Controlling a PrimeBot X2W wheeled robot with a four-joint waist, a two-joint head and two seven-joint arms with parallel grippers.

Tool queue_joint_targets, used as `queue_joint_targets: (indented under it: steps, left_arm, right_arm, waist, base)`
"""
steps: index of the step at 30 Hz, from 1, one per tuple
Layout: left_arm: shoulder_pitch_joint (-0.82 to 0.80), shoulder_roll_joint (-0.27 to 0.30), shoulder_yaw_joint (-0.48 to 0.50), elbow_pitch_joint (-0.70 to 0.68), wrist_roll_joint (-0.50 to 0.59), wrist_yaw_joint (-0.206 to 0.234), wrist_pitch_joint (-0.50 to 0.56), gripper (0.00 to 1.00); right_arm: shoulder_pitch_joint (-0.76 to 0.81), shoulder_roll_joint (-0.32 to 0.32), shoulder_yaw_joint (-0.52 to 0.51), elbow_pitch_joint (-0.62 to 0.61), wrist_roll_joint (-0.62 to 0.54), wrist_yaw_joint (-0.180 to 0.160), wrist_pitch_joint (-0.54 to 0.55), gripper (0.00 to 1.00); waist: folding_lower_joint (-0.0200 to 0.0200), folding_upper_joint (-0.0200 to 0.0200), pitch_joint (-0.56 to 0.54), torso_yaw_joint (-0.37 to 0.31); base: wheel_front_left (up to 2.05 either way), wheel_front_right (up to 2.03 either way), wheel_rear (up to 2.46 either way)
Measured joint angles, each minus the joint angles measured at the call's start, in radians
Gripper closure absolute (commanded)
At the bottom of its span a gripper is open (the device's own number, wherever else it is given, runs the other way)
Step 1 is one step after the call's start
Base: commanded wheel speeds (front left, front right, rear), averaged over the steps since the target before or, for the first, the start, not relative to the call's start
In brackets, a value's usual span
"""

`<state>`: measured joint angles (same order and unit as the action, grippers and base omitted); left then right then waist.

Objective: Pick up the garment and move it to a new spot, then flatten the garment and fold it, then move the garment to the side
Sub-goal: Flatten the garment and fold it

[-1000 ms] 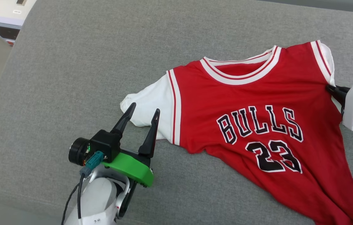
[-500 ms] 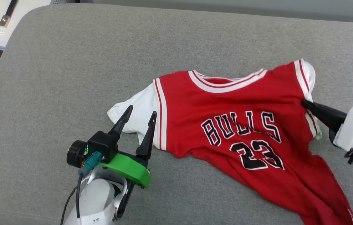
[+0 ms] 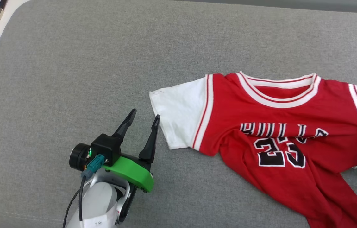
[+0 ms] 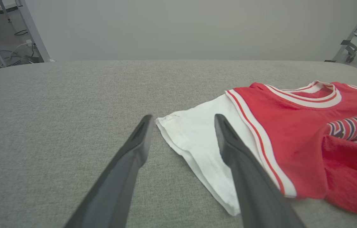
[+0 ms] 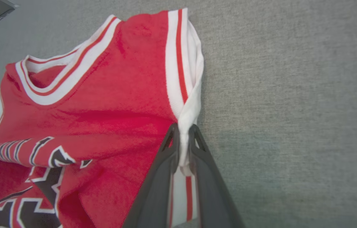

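Head view: red jersey T-shirt (image 3: 260, 107) lies front-up on the grey fabric worktop (image 3: 71, 63), in the right half of the frame, collar on the far side. Hem runs off toward the lower right corner. A crease across the chest folds over the lower part of the black lettering; the 23 below it is rumpled but readable. White sleeve (image 3: 180, 114) on the robot's left is spread flat.

Left end effector (image 3: 145, 114): fingers spread wide, nothing between them, tips just beside that sleeve's near corner. They don't touch the fabric.

Right end effector (image 5: 184, 128): fingers nearly together, pinching bunched white sleeve fabric and striped trim at the shirt's other shoulder edge. Cloth is gathered into a twist at the tips.
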<state>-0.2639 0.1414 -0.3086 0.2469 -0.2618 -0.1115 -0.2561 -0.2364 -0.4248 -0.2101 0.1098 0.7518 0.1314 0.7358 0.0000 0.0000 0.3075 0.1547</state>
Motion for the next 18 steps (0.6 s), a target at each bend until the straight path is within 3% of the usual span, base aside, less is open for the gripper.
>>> queue_joint_targets:
  steps: [3,9,18]
  left_arm:
    - [-0.002,-0.001,0.0,0.006,0.0,0.0,0.0,0.0]
    - [-0.002,-0.001,0.008,0.024,0.0,-0.003,0.0,0.0]
    - [0.001,0.001,0.026,0.028,-0.004,-0.007,0.0,0.0]
  right_arm:
    - [-0.02,-0.033,0.007,0.051,-0.104,0.0,-0.063,0.0]
    - [-0.06,-0.045,0.049,0.081,-0.18,0.0,-0.183,0.0]
    - [-0.072,-0.063,0.129,-0.018,-0.223,0.0,-0.426,0.0]
  waist:
    - [0.0,0.0,0.006,0.003]
    - [0.0,0.0,-0.018,0.0]
    - [0.0,0.0,-0.093,-0.029]
  base:
    - [0.0,0.0,0.0]
    - [0.0,0.0,0.0]
    - [0.0,0.0,0.0]
